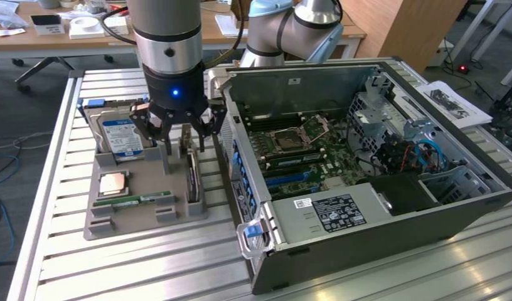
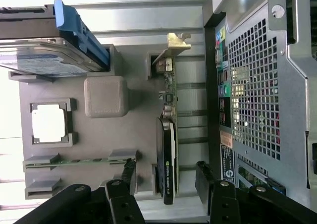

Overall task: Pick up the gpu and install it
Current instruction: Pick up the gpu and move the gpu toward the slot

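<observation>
Wrist view: two spread fingers (image 2: 203, 177) flank one upright gpu (image 2: 168, 159), not touching.

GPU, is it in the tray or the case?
In the tray: the gpu stands on edge in its slot, outside the case.

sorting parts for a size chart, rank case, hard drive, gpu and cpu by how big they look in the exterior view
1. case
2. hard drive
3. gpu and cpu: unsure, gpu stands edge-on, longer but thinner than the cpu
</observation>
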Controlling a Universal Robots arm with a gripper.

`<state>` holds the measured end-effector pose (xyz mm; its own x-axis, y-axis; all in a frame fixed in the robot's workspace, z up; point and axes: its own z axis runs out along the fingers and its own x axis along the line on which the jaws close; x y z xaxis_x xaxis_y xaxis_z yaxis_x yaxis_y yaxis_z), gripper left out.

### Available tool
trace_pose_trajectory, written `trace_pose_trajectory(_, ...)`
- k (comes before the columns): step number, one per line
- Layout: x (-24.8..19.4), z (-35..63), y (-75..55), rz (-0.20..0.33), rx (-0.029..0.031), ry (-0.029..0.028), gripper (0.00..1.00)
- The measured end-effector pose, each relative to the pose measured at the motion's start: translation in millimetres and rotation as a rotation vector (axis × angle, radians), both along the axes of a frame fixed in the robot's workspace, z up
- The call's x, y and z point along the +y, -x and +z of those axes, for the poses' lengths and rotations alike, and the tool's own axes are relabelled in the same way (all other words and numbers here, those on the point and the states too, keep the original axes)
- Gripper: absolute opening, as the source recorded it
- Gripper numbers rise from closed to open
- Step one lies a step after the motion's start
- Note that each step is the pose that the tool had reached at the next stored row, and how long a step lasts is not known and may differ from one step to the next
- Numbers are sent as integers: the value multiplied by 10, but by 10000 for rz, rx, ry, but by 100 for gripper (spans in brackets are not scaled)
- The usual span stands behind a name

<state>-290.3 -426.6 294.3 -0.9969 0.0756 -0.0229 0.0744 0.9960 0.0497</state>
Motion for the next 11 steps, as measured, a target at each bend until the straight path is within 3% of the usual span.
trace_pose_trajectory(11,0,-120,0,-8,-1,-1,60)
